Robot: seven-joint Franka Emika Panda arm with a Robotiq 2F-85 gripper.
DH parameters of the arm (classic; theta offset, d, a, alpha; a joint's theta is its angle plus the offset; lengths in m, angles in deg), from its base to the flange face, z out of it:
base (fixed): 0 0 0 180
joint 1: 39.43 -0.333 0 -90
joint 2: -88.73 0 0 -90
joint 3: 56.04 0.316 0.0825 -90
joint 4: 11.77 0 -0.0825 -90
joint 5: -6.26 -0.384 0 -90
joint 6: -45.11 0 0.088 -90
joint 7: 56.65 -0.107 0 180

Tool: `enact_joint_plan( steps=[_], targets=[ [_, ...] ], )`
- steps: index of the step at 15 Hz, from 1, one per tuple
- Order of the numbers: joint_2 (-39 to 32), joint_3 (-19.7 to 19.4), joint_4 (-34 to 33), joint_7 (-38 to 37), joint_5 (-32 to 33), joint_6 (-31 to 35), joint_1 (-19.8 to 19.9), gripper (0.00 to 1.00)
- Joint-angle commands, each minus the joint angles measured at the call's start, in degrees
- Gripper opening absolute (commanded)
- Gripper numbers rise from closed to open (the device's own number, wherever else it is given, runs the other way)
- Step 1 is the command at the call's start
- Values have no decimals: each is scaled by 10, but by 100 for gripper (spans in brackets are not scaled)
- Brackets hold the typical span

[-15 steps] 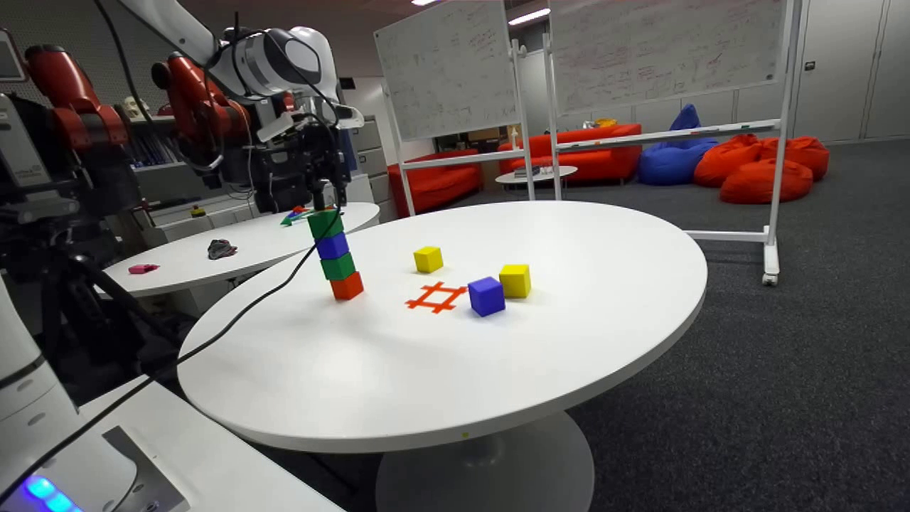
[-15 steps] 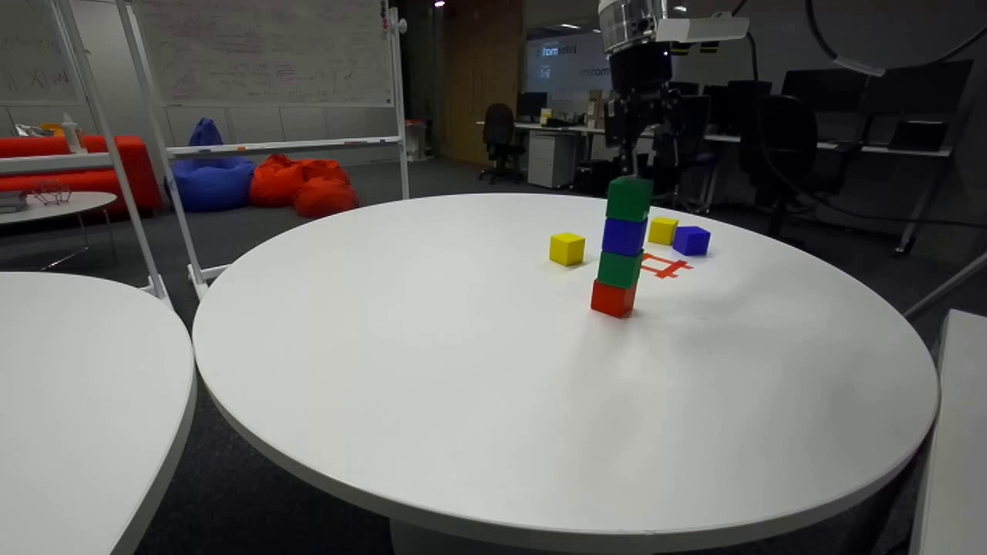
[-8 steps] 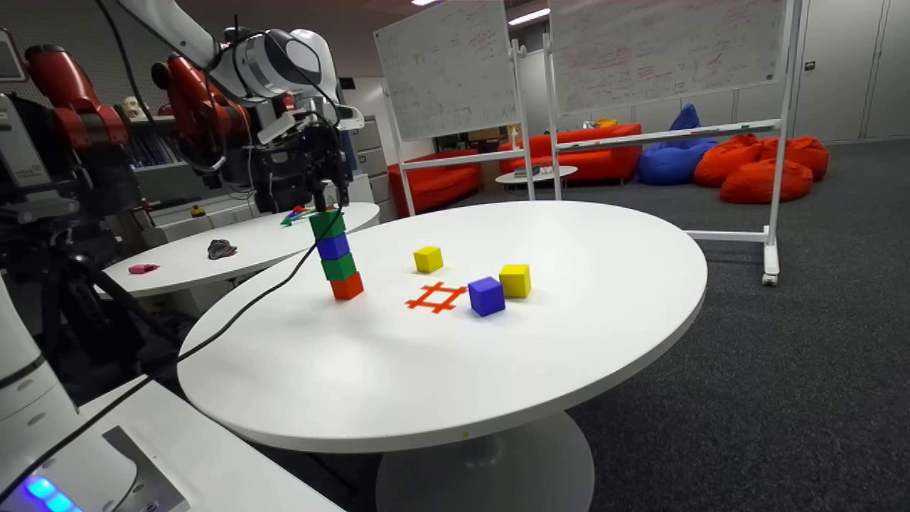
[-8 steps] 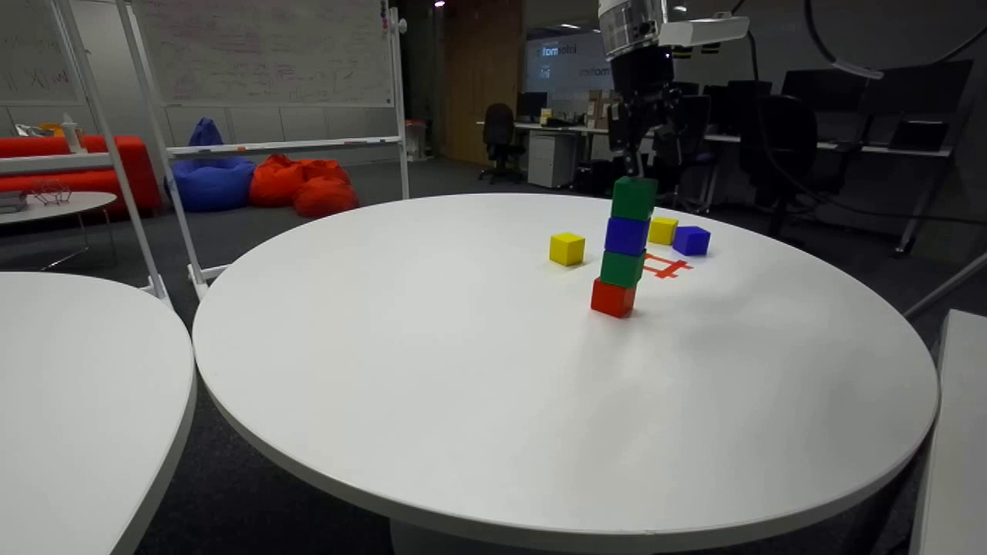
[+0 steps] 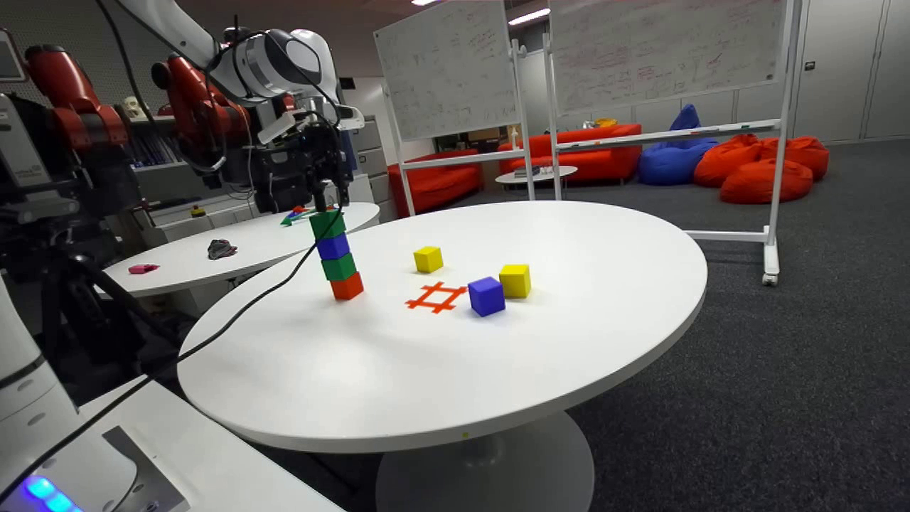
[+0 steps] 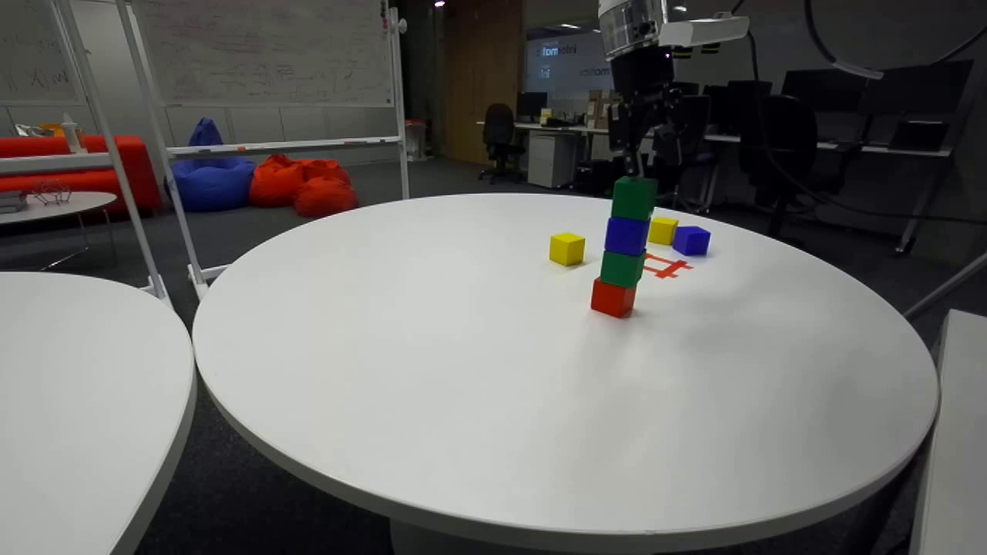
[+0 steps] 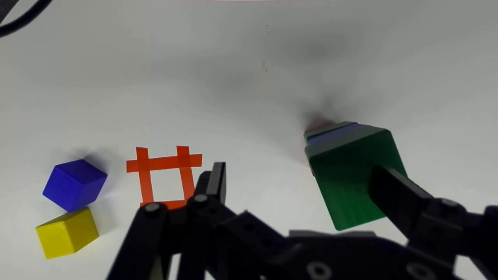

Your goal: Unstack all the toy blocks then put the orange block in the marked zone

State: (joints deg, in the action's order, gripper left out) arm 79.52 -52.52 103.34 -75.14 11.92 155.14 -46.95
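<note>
Toy blocks (image 6: pixel 626 236), plain green, blue and orange-red cubes, stand stacked; my black pincer (image 7: pixel 298 168) gapes above. At their nine o'clock in the wrist view lies a red-orange hash-shaped marked zone (image 7: pixel 166 162); lowest stands the orange-red cube (image 6: pixel 614 298).

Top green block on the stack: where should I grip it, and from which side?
I'd come from straight above and pinch two opposite side faces of the top green block: it's a plain cube capping a staggered stack. In the wrist view one finger overlaps its top face and its edges sit askew to the jaws, so probably raise, shift and turn the gripper square first.
</note>
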Motion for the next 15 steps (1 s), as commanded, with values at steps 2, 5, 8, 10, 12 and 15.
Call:
enact_joint_plan(
  steps=[2, 5, 8, 10, 12, 15],
  targets=[
    [7, 2, 5, -1, 2, 3, 1, 100],
    [47, 7, 30, -11, 12, 5, -5, 100],
    [95, 15, 54, -23, 25, 3, -13, 100],
    [58, 18, 21, -9, 10, 0, -6, 100],
    [81, 23, 31, -11, 11, -1, -8, 100],
    [88, 24, 38, -11, 12, -1, -8, 100]
  ],
)
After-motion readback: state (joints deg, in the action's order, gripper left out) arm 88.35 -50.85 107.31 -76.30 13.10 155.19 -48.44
